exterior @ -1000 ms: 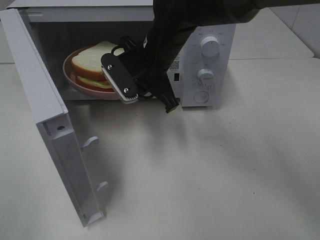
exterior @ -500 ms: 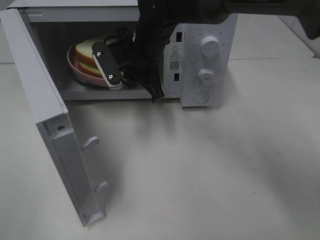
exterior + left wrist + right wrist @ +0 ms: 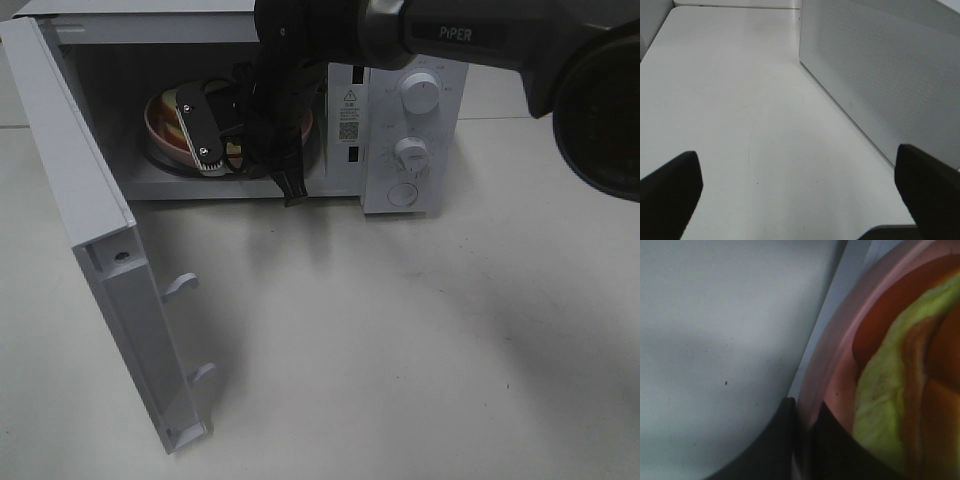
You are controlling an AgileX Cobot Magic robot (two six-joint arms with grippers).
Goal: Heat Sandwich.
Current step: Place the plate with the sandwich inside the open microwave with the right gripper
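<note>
Your right arm (image 3: 300, 60), jaws pinched on the pink plate's (image 3: 812, 390) rim, has pushed plate and sandwich (image 3: 880, 405) deep inside the microwave (image 3: 380, 130) at upper left, so release looks next; left jaws stand wide, empty.

The light over the table (image 3: 430, 340) is even and soft and comes from above. My right arm (image 3: 460, 35) throws only a faint, fuzzy-edged shadow on it just in front of the microwave (image 3: 405, 120), and the microwave's open door (image 3: 90, 220) throws another. Inside the microwave it is dimmer. To the right of the microwave, a dark round joint of the same arm sits nearer the lens, large but clear-edged.

From my left claw (image 3: 796, 150) the picture is bright. The table is almost washed out, the microwave's dotted wall is sharp, and my 2 fingers (image 3: 670, 192) are flat black shapes without detail.

From my right claw (image 3: 804, 405) everything is close, dim and out of focus. The pink plate (image 3: 812, 385) and the sandwich (image 3: 880, 405) are smeared patches of colour.
</note>
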